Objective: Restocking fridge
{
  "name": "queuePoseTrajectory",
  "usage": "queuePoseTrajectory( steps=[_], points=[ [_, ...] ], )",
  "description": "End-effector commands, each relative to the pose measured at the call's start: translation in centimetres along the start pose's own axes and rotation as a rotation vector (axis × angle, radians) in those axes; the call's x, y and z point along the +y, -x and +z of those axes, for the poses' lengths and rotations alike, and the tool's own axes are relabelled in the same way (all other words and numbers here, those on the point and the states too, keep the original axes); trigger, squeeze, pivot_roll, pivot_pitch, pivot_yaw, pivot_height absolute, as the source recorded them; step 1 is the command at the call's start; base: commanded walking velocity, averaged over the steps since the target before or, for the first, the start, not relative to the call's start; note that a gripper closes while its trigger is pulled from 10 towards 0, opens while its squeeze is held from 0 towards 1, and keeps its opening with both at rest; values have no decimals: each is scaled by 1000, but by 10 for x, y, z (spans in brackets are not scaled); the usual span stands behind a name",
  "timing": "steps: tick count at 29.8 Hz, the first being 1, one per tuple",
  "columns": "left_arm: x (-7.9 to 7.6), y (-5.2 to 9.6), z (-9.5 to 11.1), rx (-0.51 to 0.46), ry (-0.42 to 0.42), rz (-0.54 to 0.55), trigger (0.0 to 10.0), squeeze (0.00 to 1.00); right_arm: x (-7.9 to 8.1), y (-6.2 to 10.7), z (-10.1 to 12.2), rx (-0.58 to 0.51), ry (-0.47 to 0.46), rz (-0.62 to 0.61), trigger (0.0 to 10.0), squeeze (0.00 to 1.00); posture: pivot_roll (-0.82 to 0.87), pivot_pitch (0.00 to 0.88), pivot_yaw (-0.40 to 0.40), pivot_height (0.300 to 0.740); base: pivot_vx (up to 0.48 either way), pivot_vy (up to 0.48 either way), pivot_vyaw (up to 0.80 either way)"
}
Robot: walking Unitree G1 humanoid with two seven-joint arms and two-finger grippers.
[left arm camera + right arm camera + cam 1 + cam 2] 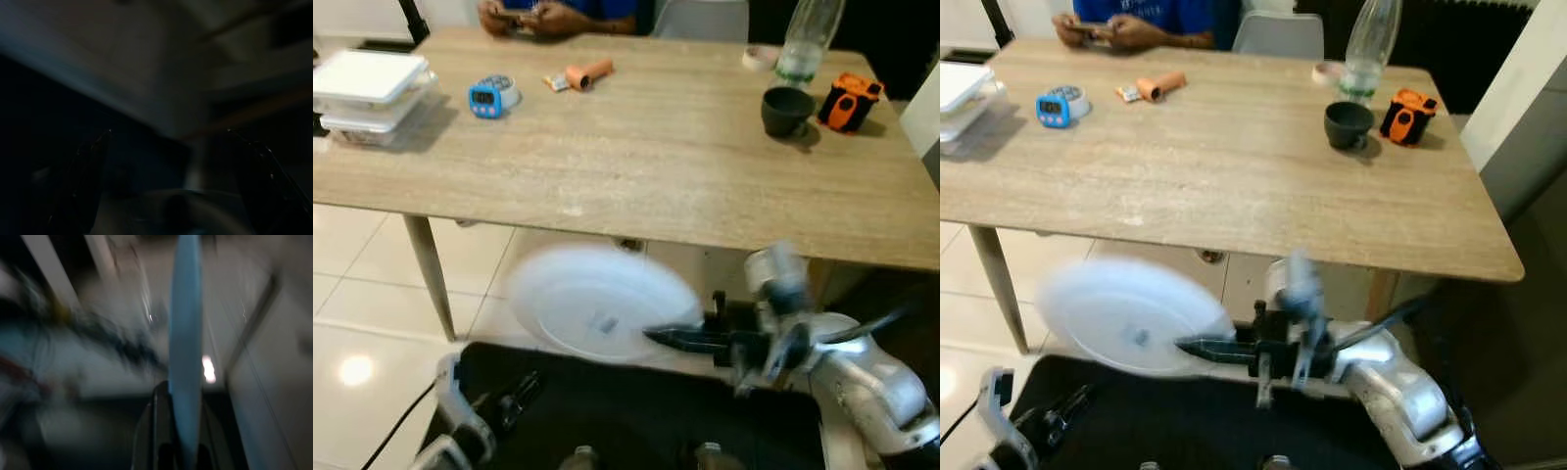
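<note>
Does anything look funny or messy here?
Nothing is spilled or broken. One odd thing: the right gripper holds a white plate by its rim, low in front of the wooden table, below its edge. The plate is blurred. On the table, the cup and the bottle stand upright.

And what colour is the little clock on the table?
Blue, with a white part behind: the clock shows best in the left eye view.

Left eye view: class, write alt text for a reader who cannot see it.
The right pincer holds a white plate by its rim, below the edge of a wooden table. On the table sit a blue timer, a dark cup and white containers.
</note>
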State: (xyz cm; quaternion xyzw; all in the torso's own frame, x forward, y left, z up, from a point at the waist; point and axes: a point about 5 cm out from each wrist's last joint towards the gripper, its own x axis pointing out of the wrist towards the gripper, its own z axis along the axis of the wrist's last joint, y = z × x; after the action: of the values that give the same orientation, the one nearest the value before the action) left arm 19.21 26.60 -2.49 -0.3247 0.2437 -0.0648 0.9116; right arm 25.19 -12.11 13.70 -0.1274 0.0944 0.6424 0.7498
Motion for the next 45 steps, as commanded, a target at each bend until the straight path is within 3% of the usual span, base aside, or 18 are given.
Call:
queuePoseTrajectory(
  steps=[1, 6, 8, 10, 12, 13, 14, 15, 18, 19, 20, 22, 23, 24, 28, 34, 42, 45],
  points=[
    [13, 10, -4, 20, -21, 92, 10000, 0, 2, -1, -14, 86, 28, -4, 10000, 0, -64, 169, 7, 740, 0, 0, 0],
    [36, 25, -15, 44, -52, 319, 10000, 0, -1, 13, -66, 414, 19, -74, 10000, 0, -64, 169, 7, 740, 0, 0, 0],
    [36, 25, -15, 44, -52, 319, 10000, 0, -1, 13, -66, 414, 19, -74, 10000, 0, -64, 169, 7, 740, 0, 0, 0],
    [42, 30, -20, 61, -56, 378, 10000, 0, -4, 18, -86, 511, -2, -147, 10000, 0, -64, 169, 7, 740, 0, 0, 0],
    [51, 42, -37, 117, -59, 507, 10000, 0, -7, 36, -147, 745, -110, -424, 10000, 0, -65, 163, -2, 740, 0, 0, 0],
    [51, 42, -37, 117, -59, 507, 10000, 0, -7, 36, -147, 745, -110, -424, 10000, 0, -65, 163, -2, 740, 0, 0, 0],
    [54, 50, -53, 165, -56, 585, 10000, 0, 11, 51, -186, 869, -230, -586, 10000, 0, -62, 159, -8, 740, 0, 0, 0],
    [54, 50, -53, 165, -56, 585, 10000, 0, 11, 51, -186, 869, -230, -586, 10000, 0, -62, 159, -8, 740, 0, 0, 0],
    [55, 59, -76, 252, -64, 643, 10000, 0, 68, 72, -231, 892, -583, -828, 10000, 0, -58, 145, -5, 740, 0, 0, 0],
    [55, 59, -76, 252, -64, 643, 10000, 0, 68, 72, -231, 892, -583, -828, 10000, 0, -58, 145, -5, 740, 0, 0, 0],
    [54, 60, -79, 265, -68, 648, 10000, 0, 83, 76, -239, 896, -673, -886, 10000, 0, -52, 134, -5, 740, 0, 0, 0],
    [54, 60, -79, 265, -68, 648, 10000, 0, 83, 76, -239, 896, -673, -886, 10000, 0, -52, 134, -5, 740, 0, 0, 0],
    [53, 57, -79, 270, -84, 654, 10000, 0, 114, 89, -253, 926, -815, -994, 10000, 0, -48, 107, -1, 740, 0, 0, 0],
    [53, 55, -78, 270, -91, 656, 10000, 0, 124, 93, -256, 935, -857, -1034, 10000, 0, -48, 107, -1, 740, 0, 0, 0],
    [49, 45, -72, 266, -117, 646, 10000, 0, 138, 100, -261, 923, -949, -1150, 10000, 0, -52, 72, 4, 740, 0, 0, 0],
    [39, 22, -59, 238, -157, 626, 10000, 0, 127, 101, -260, 887, -985, -1298, 10000, 0, -60, 34, 1, 740, 0, 0, 0],
    [28, 7, -59, 232, -159, 605, 10000, 0, 94, 90, -250, 826, -910, -1327, 10000, 0, -85, 11, -1, 740, 0, 0, 0],
    [25, 4, -60, 234, -176, 584, 10000, 0, 92, 85, -249, 818, -896, -1313, 10000, 0, -95, 13, 2, 740, 0, 0, 0]
  ],
)
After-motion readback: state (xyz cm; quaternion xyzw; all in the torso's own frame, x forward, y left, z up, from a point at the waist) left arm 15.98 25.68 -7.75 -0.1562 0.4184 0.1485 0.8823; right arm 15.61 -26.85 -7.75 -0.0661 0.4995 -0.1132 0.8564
